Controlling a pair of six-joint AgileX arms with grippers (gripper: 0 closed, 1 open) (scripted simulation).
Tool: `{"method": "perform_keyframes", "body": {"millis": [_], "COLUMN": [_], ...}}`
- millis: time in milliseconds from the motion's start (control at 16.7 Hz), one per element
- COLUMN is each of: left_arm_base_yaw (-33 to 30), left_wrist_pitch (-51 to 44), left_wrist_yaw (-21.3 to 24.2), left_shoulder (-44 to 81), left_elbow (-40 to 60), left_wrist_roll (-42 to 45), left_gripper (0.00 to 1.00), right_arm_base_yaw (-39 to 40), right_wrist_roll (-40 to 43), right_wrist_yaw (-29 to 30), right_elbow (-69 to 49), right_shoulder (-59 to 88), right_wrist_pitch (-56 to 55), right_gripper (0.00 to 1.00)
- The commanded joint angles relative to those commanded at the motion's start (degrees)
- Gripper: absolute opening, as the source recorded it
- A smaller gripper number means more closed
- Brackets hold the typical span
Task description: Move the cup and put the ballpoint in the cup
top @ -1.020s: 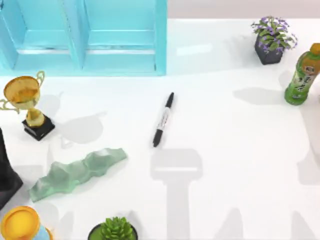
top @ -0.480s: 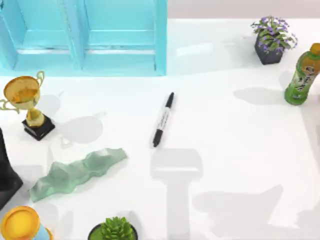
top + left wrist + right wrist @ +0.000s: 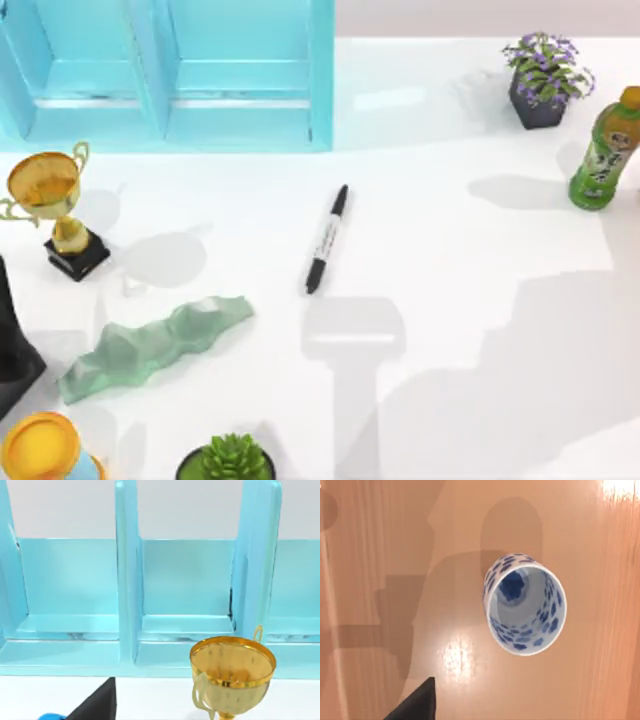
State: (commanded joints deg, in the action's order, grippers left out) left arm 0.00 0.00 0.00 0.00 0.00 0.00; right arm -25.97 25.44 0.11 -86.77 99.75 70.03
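Ballpoint [image 3: 327, 239] is seen lying flat mid-table, nothing touching it. Around it, well apart: trophy [image 3: 52, 205] and green wavy piece [image 3: 155, 345] at left, succulent [image 3: 232, 459] at the near edge, green bottle [image 3: 605, 150] and flower pot [image 3: 545, 80] far right, blue shelf unit [image 3: 170, 70] behind. Cup [image 3: 525, 610] is viewed from above by the right wrist camera, upright on a wooden surface. State of both claws cannot be told.

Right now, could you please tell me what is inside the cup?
The cup stands upright and holds nothing; its blue-patterned inner wall and floor show. The ballpoint lies on the table.
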Motion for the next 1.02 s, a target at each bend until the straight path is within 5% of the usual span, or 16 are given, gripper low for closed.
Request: {"method": "perform_keyframes", "body": {"millis": [600,1020], "left_arm_base_yaw": [0.0,0.0], "left_wrist_pitch": [0.0,0.0], "left_wrist_yaw": [0.0,0.0], "left_shoulder": [0.0,0.0], "left_elbow": [0.0,0.0], "left_wrist_roll": [0.0,0.0], "left_gripper": [1.00,1.00], "right_arm_base_yaw": [-2.0,-2.0], "right_wrist_roll": [2.1,1.9], "right_wrist_yaw": [0.0,0.0], "right_elbow": [-6.7,3.9], "right_shoulder": [8.3,10.8], "right_wrist_pitch": [5.7,-7.4], "right_gripper": [1.00,1.00]}}
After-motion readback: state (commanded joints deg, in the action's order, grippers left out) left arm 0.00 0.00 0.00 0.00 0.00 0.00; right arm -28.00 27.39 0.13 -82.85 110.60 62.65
